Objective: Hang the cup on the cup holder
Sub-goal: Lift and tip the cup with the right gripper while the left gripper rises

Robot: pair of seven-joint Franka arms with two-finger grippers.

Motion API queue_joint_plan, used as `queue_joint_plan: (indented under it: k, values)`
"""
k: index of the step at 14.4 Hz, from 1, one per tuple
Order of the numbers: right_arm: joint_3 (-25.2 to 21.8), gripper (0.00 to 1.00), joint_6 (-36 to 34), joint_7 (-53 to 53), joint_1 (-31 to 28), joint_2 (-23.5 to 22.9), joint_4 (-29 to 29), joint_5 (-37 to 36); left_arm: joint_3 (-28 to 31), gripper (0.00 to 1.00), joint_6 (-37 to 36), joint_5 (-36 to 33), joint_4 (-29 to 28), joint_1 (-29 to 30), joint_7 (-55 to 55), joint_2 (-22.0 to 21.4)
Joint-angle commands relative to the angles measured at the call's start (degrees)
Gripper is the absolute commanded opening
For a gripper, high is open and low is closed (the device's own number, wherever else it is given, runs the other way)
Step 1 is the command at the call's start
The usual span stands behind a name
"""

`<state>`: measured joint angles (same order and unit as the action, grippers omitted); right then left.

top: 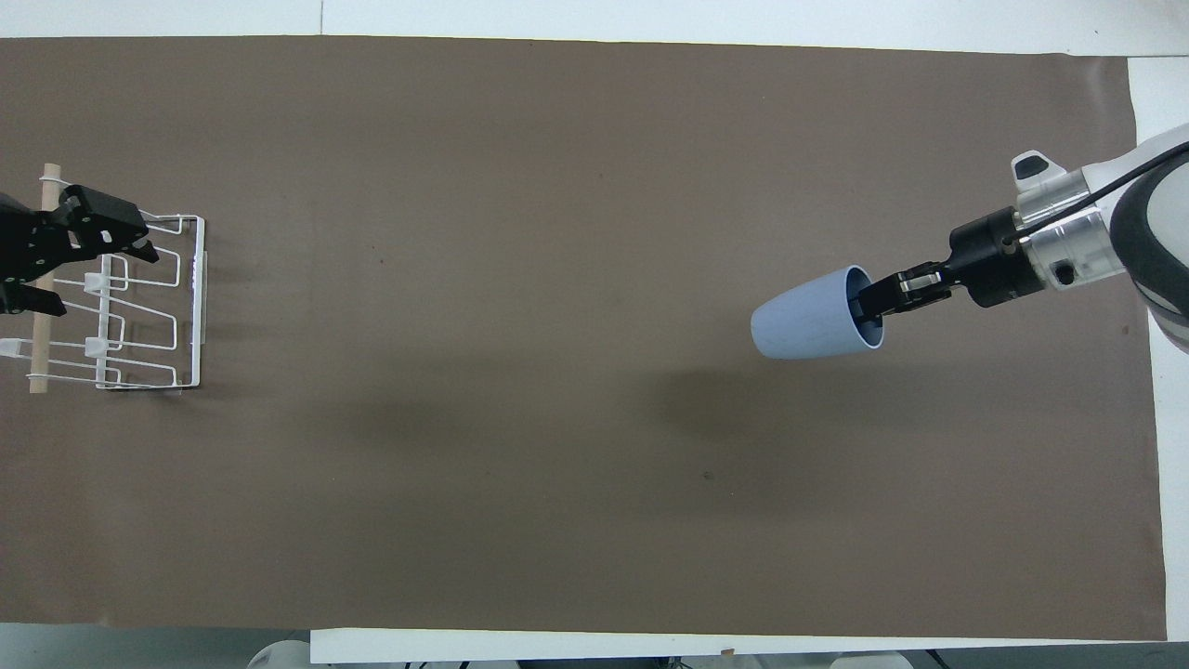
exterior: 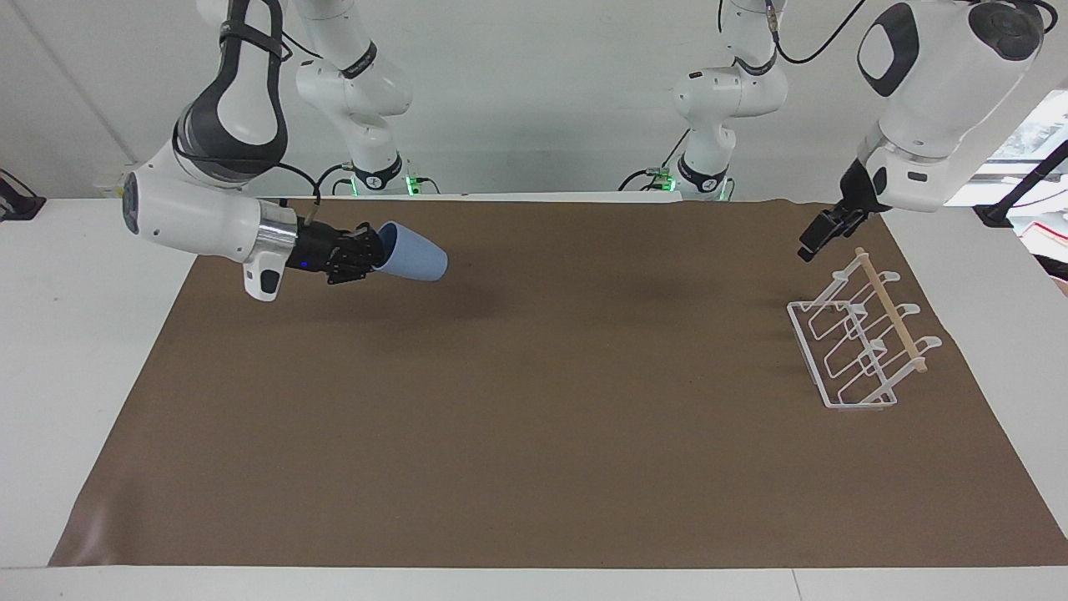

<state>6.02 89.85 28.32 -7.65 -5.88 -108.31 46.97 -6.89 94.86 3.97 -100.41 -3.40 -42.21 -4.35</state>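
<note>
R pincer (exterior: pixel 373 251) pinching cup (exterior: pixel 413 254) rim, airborne, axis level | holder (exterior: pixel 859 342) well apart, toward L arm's end | L pincer (exterior: pixel 816 238) over holder, waits, grip state: open

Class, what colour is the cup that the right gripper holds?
Light blue; the cup, held by the right gripper, shows best in the overhead view.

Overhead: right gripper (top: pixel 878 302) pinches rim of cup (top: pixel 816 314), cup sideways, base pointing away from wrist, over brown mat (top: pixel 557 465). Left gripper (top: pixel 111 232) over cup holder (top: pixel 139 307).
</note>
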Motion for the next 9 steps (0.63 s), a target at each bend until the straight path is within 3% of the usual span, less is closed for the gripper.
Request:
queue_joint_plan:
  k: [1,5,9]
  values:
    - [-0.05,0.0,2.07,1.92,3.85,3.49,-7.49,12.12,0.3,1.0,3.47,5.68,0.65,-4.58,-18.44,0.39]
    - [-0.05,0.0,11.99,1.74,11.41,7.02,-16.92,25.43,0.3,1.0,8.14,9.47,1.18,-11.09,-42.81,0.74]
    - [-0.05,0.0,18.16,-1.33,17.92,8.34,-20.01,36.51,0.21,1.0,7.54,11.77,2.06,-16.44,-59.08,0.66]
